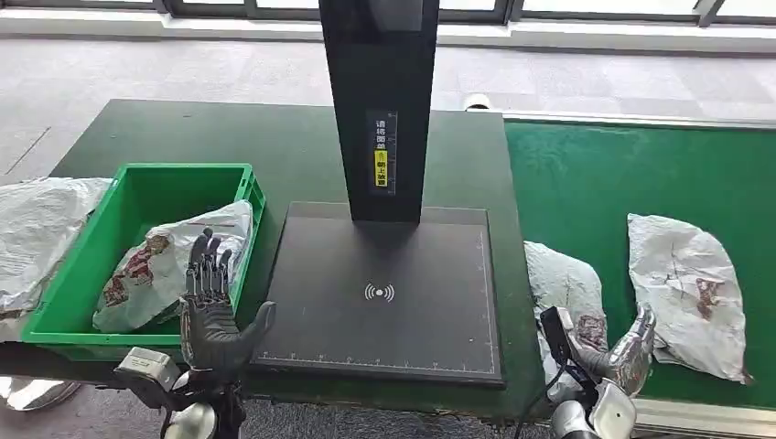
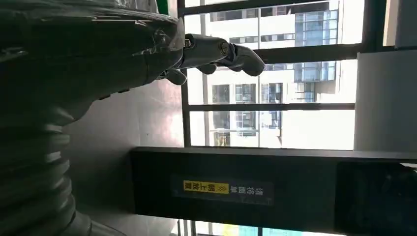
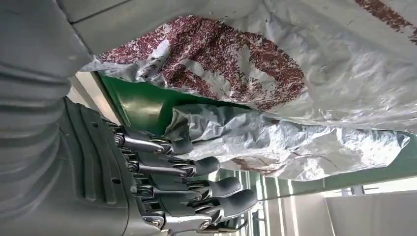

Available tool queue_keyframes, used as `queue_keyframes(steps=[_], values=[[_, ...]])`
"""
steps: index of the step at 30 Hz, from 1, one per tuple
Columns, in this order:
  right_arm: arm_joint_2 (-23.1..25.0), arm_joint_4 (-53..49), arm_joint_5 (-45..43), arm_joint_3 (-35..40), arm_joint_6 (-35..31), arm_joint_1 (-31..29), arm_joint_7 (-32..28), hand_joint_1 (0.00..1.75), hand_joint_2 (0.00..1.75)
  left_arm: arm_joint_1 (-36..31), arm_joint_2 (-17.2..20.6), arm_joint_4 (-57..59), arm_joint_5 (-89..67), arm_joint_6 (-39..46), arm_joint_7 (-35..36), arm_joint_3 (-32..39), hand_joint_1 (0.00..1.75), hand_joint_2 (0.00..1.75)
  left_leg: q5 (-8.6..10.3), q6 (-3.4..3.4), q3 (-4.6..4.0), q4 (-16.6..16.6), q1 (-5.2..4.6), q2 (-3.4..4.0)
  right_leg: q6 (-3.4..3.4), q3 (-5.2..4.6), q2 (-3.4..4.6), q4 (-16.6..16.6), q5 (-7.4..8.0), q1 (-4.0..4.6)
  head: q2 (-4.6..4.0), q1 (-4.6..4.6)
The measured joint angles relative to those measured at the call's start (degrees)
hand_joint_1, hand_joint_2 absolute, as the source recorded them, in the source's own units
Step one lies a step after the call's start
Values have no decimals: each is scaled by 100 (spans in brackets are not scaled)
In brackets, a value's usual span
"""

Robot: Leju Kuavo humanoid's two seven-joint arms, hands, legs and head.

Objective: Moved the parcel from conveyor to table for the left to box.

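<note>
Two crumpled white plastic parcels lie on the green conveyor: one at its left edge beside the table, the other further right. My right hand is low at the near edge between them, fingers stretched out and holding nothing. In the right wrist view a red-printed parcel lies close over the hand, with another parcel just past the fingertips. My left hand is raised in front of the green crate, fingers spread and empty.
A black scanner platform with a tall black column and yellow label fills the table's middle. The crate holds a parcel. Another white parcel lies left of the crate. Windows run along the far wall.
</note>
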Motion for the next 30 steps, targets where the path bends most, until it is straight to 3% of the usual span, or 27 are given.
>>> queue_keyframes(steps=[30], values=[[-9,37,0,0,2,-3,0,0,175,0,0,4,0,2,0,0,0,175,0,0,0,0,0,0,0,0,0,0,0,0,0,0]])
